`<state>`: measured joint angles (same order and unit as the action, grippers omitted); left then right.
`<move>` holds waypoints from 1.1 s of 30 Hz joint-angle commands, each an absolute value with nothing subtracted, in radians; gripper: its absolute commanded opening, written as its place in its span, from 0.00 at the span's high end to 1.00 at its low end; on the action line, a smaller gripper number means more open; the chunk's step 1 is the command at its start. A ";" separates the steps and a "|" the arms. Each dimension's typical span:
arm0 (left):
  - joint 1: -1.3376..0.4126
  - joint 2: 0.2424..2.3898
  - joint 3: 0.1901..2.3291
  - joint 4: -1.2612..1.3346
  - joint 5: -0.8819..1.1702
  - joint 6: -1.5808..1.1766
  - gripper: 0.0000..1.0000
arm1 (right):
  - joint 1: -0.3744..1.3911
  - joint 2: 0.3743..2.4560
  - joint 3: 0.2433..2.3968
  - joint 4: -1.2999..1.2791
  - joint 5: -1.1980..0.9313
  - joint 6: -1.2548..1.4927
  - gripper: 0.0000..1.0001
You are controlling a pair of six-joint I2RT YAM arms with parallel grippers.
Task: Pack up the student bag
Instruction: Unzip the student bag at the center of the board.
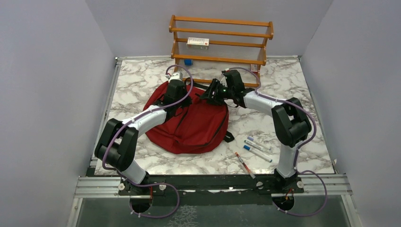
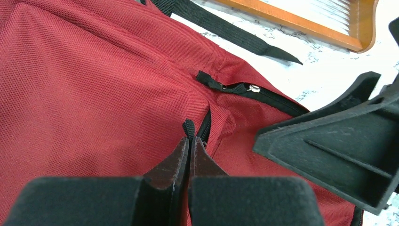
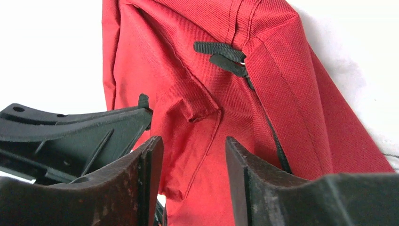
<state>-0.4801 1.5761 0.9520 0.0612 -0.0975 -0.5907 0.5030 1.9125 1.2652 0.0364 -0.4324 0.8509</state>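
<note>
On bag [image 1: 189, 125], L claw [image 2: 189, 141] pinches tab [image 2: 188, 126].

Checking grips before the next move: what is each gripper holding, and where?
Left gripper pinches the student bag by a small black tab at its zipper. Right gripper is open, holding nothing.

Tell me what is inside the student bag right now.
Its inside is hidden: the student bag shows only its outer fabric in every view. The left gripper pinches a black zipper tab.

The left gripper [image 2: 189, 140], pinched closed, hides most of a black zipper tab [image 2: 188, 125]. From above, the left arm [image 1: 144, 117] and right arm [image 1: 257, 100] mask the far edge of the student bag [image 1: 189, 130]. The box [image 1: 197, 42] label is too small to read.
</note>
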 commanded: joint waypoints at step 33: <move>-0.499 1.508 0.862 0.121 -0.047 -0.590 1.00 | 0.554 2.133 1.517 -0.070 -0.378 0.960 0.68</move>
<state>-0.4931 1.5555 0.8845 0.1120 -0.0650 -0.6010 0.5453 2.1155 1.4933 -0.0696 -0.3603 0.9733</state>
